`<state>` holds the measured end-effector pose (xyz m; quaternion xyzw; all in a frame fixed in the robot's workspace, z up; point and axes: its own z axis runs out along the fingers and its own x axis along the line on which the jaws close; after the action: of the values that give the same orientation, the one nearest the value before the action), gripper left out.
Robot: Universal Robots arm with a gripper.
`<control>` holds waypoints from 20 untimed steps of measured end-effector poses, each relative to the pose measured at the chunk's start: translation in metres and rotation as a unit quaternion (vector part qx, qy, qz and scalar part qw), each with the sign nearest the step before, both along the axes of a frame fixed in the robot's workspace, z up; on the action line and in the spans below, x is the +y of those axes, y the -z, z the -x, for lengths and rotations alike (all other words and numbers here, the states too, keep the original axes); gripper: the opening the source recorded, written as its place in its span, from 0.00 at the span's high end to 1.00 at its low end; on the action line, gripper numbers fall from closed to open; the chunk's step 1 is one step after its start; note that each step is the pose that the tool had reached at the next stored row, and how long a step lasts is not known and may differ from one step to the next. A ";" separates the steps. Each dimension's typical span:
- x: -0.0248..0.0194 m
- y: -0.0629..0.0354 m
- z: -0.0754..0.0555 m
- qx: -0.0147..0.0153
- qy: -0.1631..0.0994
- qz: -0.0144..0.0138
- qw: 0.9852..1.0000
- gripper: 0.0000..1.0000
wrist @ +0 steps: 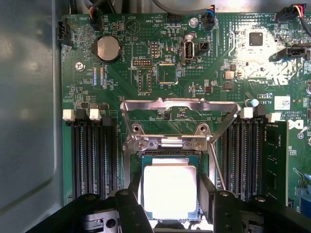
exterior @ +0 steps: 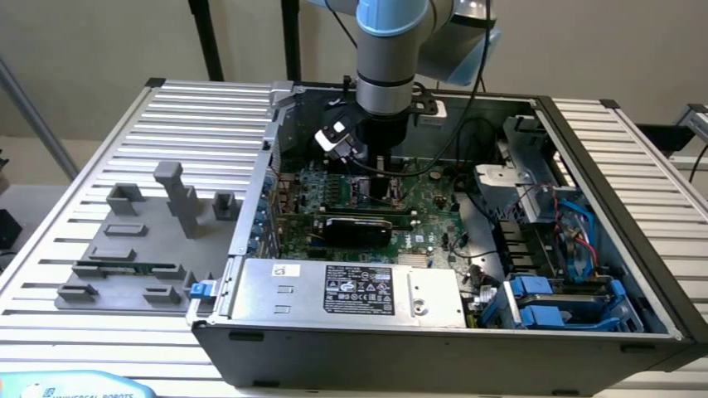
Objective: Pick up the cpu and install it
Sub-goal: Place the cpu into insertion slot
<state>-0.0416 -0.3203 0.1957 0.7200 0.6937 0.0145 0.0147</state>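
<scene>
And there was the cpu, right between the fingers, a flat square chip with a bright silvery-white lid and a thin green rim peeking out around it. The lid caught a lot of glare, so no marking could be read, but it looked level and square to the opening under it. The gripper was closed onto it, one finger pressed on each of two opposite edges, with nothing else in its hold.

Directly beneath the chip lay the socket, and whether the cpu was already seated or a touch above it could not be told. Just beyond the fingertips the load plate stood flipped open, and its thin lever ran down close beside one finger. Banks of memory slots flanked the gripper on both sides, all on the green motherboard. From outside, the gripper hung deep inside the open computer case.

The danger, as I read it: a slight twist or tilt would put a corner down first and bend the socket contacts. That lever was tight to the finger too, so a sideways nudge could snag it. And the grip was on thin edges, which might let the chip slip and drop crooked.
</scene>
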 end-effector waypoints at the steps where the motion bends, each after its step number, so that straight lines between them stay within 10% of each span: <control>1: 0.0000 0.0002 0.000 0.000 0.000 0.000 1.000 0.45; 20: 0.0001 0.0018 0.000 0.000 0.000 0.002 1.000 0.31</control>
<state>-0.0416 -0.3202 0.1939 0.7200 0.6937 0.0134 0.0158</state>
